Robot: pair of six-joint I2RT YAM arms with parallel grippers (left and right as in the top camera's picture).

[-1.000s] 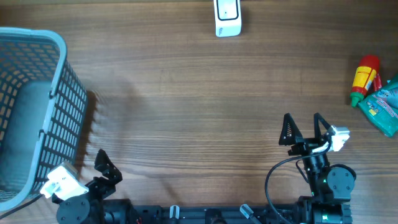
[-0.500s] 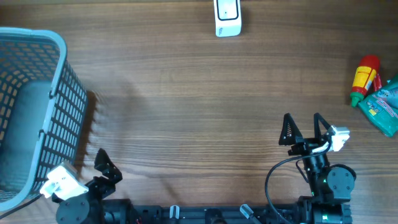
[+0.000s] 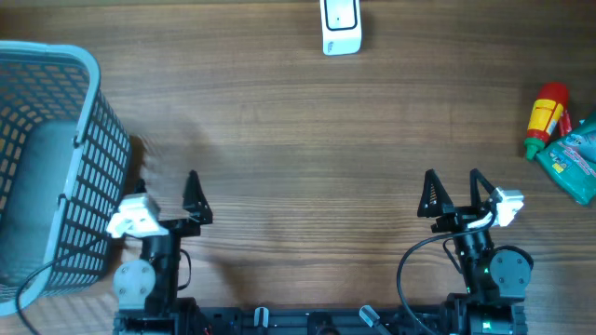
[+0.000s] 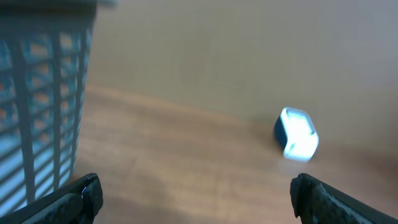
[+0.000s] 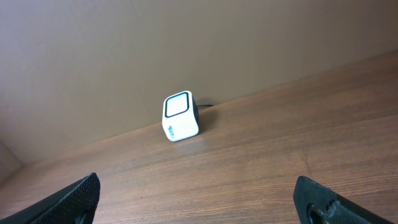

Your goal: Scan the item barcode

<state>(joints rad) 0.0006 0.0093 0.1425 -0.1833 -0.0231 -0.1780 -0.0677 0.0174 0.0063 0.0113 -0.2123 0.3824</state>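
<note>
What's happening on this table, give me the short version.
Nothing is being handled yet. Both arms sit at the near edge with the left end effector and right end effector open and empty. The barcode scanner stands at the far edge, the items to scan, a green-capped bottle and a teal packet, lie untouched at the right, and a basket stands at the left.

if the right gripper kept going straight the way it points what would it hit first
Probably nothing: the right gripper points up the bare table, and the scanner sits left of its line.
</note>
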